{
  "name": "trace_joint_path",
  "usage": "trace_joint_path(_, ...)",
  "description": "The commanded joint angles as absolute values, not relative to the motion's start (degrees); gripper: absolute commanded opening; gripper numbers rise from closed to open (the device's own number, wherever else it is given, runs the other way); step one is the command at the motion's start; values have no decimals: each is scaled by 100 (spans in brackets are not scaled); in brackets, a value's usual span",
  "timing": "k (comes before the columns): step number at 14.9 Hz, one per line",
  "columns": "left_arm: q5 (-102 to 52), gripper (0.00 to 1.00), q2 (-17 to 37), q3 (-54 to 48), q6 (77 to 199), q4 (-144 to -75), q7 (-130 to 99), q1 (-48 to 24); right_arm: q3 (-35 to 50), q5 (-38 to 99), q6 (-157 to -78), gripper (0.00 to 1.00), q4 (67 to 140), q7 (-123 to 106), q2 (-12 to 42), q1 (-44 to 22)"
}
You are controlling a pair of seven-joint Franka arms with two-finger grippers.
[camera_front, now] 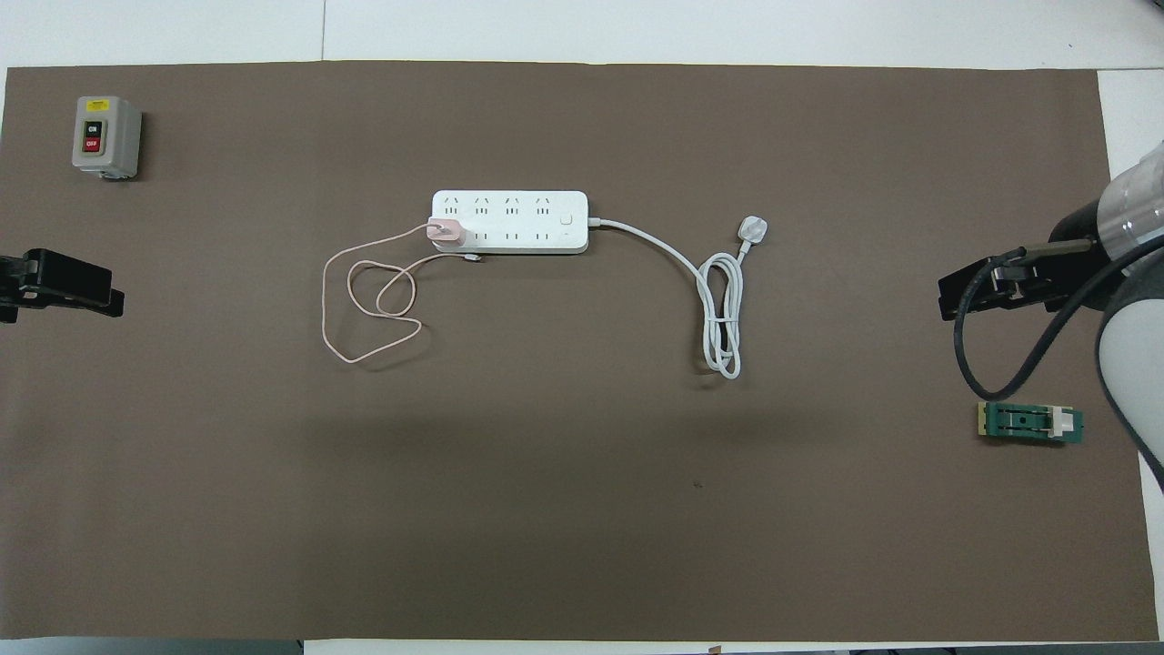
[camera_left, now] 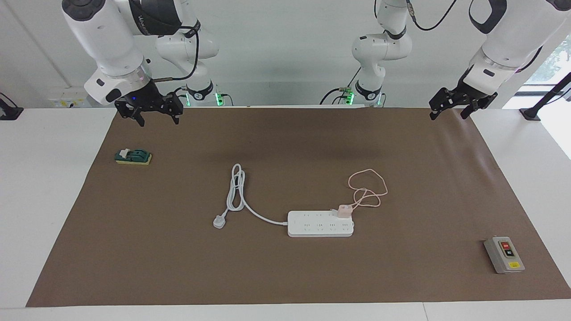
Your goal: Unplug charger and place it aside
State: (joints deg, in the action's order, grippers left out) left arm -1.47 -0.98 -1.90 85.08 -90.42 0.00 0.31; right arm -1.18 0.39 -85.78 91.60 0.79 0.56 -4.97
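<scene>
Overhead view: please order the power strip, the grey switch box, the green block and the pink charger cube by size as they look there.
1. Power strip
2. Green block
3. Switch box, close to the block, so this order is unsure
4. Charger cube
</scene>
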Motion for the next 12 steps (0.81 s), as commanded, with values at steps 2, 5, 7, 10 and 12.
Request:
trace_joint_path(2,-202,100,-237,-176,8525,-9185,26,44,0,-44,-8464,100,9018,-88,132,-360)
trace_joint_path(5,-202,100,-237,-176,8525,-9185,26,44,0,-9,-8464,100,9035,-70,132,-352)
trace_joint_path(7,-202,100,-237,-176,8525,-9185,26,44,0,0,-8464,100,9062,-79,149,-352)
trace_joint_path(10,-202,100,-237,-176,8525,-9185,26,44,35,35,-8298,100,9035,-88,211,-351)
trace_joint_path(12,-202,100,-237,-176,8525,-9185,26,44,35,44,-8262,100,9035,-88,202,-343)
